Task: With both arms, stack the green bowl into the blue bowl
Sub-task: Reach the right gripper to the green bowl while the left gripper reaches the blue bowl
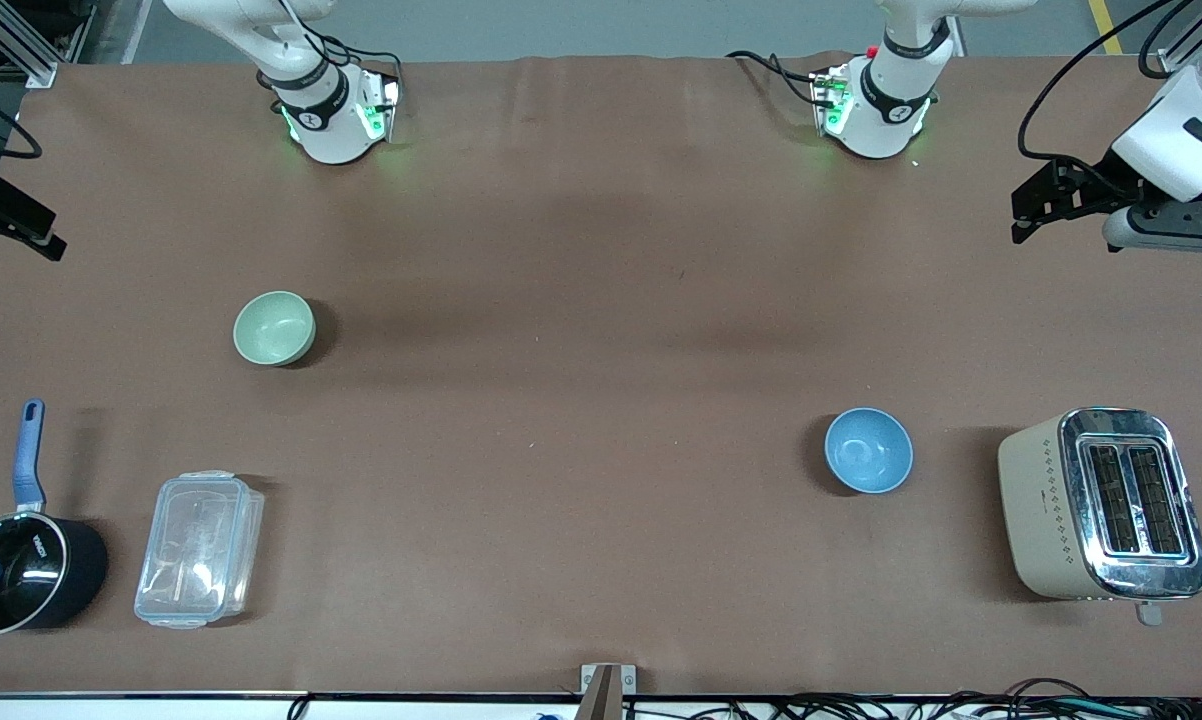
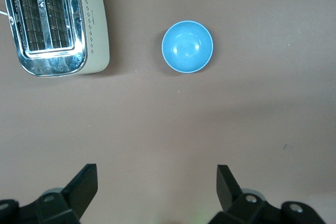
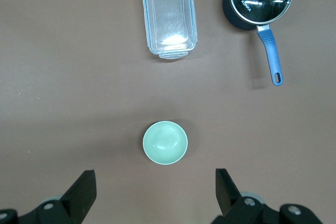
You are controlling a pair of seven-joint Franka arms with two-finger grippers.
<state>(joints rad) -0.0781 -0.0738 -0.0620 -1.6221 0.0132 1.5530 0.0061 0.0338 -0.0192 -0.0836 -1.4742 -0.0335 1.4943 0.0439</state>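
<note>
left gripper (image 2: 156, 190) spread, empty, up over bare table at the left arm's end | right gripper (image 3: 155, 192) spread, empty, high over its own end | green bowl (image 1: 274, 327) upright near right arm, blue bowl (image 1: 869, 450) beside toaster (image 1: 1101, 503), well apart, hence one bowl per arm | nothing gripped yet

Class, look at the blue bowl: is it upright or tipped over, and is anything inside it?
Upright and empty: the blue bowl shows its open mouth and bare blue inside.
</note>
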